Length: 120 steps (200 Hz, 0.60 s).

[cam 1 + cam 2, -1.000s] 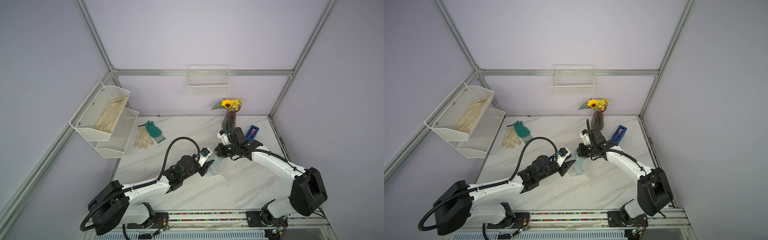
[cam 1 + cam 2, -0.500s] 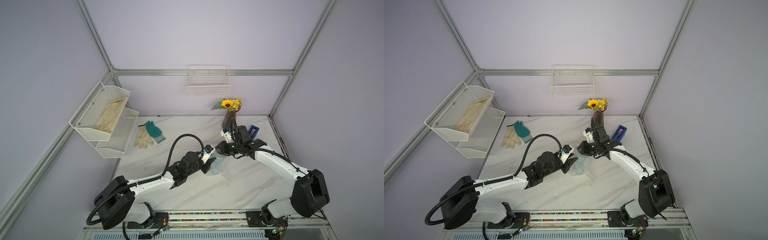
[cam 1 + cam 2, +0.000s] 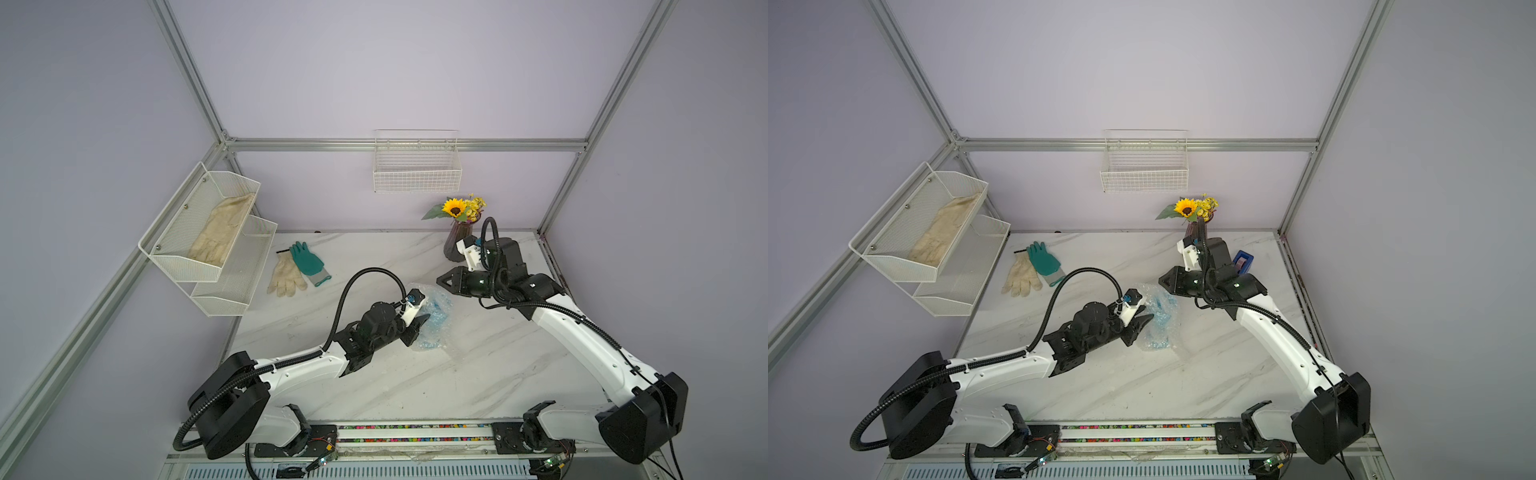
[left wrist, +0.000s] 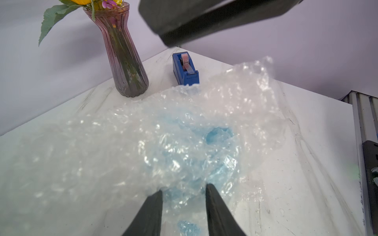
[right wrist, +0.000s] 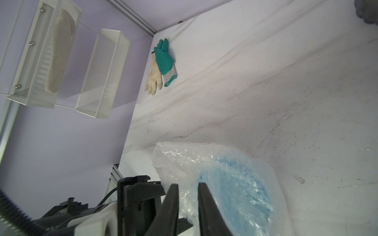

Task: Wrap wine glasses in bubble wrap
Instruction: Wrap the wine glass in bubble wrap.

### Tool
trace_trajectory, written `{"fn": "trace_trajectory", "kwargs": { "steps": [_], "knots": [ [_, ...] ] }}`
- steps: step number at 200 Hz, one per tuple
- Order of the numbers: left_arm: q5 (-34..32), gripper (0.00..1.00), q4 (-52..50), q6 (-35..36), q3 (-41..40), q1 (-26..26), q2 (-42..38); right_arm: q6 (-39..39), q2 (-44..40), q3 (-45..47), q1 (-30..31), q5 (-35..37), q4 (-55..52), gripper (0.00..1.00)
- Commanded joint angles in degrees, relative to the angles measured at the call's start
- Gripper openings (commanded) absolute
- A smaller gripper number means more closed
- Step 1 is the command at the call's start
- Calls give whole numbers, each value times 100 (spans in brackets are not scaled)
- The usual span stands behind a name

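A robotics lab test cell is shown: a marble-patterned bench (image 3: 415,386) is boxed in by an aluminium frame (image 3: 407,144) and plain lilac walls (image 3: 374,62). A left arm (image 3: 299,370) and a right arm (image 3: 582,332) are mounted on a rail (image 3: 415,432) at 6 o'clock. Household props are set out as on a stage: a wire basket (image 3: 417,174) at 12 o'clock, mesh shelves (image 3: 208,232) at 9 o'clock, work gloves (image 3: 299,270), a flower vase (image 3: 455,245) and a tape dispenser (image 3: 1243,262).
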State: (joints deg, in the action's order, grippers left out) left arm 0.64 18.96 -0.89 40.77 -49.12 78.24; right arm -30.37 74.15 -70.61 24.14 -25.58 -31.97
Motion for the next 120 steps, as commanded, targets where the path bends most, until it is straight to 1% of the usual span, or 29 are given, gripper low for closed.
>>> {"fn": "trace_trajectory", "kwargs": {
  "steps": [1, 10, 24, 42, 85, 97, 120],
  "knots": [
    [67, 36, 30, -97, 398, 61, -26, 55, -233, -52, -23, -326, -325, 16],
    [83, 36, 25, -105, 401, 69, -19, 34, -339, 28, -16, -430, -318, 16],
    [100, 36, 37, -127, 405, 89, -4, -50, -443, 232, 0, -817, -150, 16],
    [158, 36, 40, -146, 404, 112, 16, -7, -346, 363, 198, -867, -120, 16],
    [320, 36, 89, -168, 369, 124, -10, 13, 100, 472, 381, -477, 141, 17],
    [366, 36, 141, -165, 331, 129, -27, 41, 328, 310, 422, -372, 193, 17],
    [335, 36, 141, -149, 306, 130, -44, 250, 819, -39, 562, -74, -43, 17]
  ]
}}
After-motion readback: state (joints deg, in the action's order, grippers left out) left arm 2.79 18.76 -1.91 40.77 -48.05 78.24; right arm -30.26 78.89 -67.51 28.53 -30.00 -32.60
